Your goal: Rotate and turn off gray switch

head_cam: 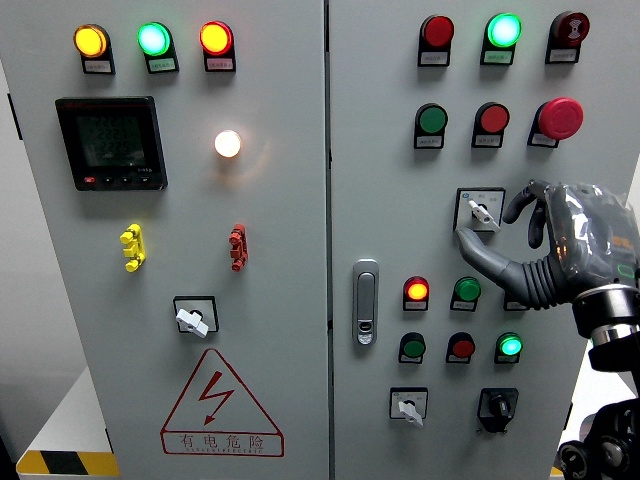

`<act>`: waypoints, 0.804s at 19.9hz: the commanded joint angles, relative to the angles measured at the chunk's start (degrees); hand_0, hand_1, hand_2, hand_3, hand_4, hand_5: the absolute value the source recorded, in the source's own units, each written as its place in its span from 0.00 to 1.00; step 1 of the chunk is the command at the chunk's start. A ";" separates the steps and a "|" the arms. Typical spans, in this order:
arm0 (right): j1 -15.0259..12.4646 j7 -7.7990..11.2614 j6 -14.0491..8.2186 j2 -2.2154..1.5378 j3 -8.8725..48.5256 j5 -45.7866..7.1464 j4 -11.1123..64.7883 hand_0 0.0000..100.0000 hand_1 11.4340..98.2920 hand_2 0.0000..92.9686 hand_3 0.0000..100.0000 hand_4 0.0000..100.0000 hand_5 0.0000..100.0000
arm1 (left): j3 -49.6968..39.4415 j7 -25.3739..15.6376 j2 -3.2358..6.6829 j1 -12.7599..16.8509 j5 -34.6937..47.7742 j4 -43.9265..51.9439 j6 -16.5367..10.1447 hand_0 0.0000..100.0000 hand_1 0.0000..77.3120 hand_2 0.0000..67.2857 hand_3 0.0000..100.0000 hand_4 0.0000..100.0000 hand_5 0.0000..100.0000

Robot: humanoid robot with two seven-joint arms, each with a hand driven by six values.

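Note:
A rotary switch (480, 209) with a small grey-black knob on a white square plate sits on the right cabinet door, knob pointing down-right. My right hand (487, 226) comes in from the right edge and hovers at this switch. Its thumb (478, 250) curves up just below the plate, and its index finger (521, 201) arches beside the plate's right edge. The fingers are spread around the knob without closing on it. Two other grey-knob switches show: one on the left door (192, 319), one low on the right door (408, 407). The left arm is out of view.
The right door carries red and green buttons, lit lamps (417, 291) (511, 346), a red mushroom stop button (560, 117), a black selector (497, 405) and a door handle (366, 300). The left door has a meter (110, 142), indicator lamps, and a hazard triangle (220, 405).

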 commanded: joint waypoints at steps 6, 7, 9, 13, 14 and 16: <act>0.48 0.08 -0.60 0.00 -0.05 0.00 -1.87 0.00 0.23 0.69 0.93 1.00 1.00 | -0.07 0.00 0.00 0.00 0.00 0.00 0.00 0.89 0.00 0.20 0.19 0.08 0.11; 0.56 0.08 -0.60 0.00 -0.05 0.00 -1.96 0.00 0.23 0.69 0.93 1.00 1.00 | 0.02 0.00 0.00 0.00 0.01 0.00 0.00 0.89 0.00 0.20 0.19 0.08 0.11; 0.65 0.08 -0.60 0.00 -0.05 0.00 -2.05 0.00 0.24 0.69 0.93 1.00 1.00 | 0.02 0.00 0.00 0.00 -0.08 0.00 0.00 0.89 0.00 0.20 0.19 0.08 0.11; 1.00 0.08 -0.60 0.00 -0.32 0.00 -2.49 0.00 0.25 0.69 0.93 1.00 1.00 | 0.02 0.00 0.00 0.00 0.00 0.00 0.00 0.89 0.00 0.20 0.19 0.08 0.11; 1.00 0.08 -0.60 0.00 -0.40 0.00 -2.66 0.00 0.26 0.69 0.93 1.00 1.00 | -0.07 0.00 0.00 0.00 0.01 0.00 0.00 0.89 0.00 0.20 0.19 0.08 0.11; 1.00 0.16 -0.60 0.00 -0.40 0.00 -3.19 0.00 0.25 0.69 0.93 1.00 1.00 | 0.02 0.00 0.00 0.00 0.01 0.00 0.00 0.89 0.00 0.20 0.19 0.08 0.11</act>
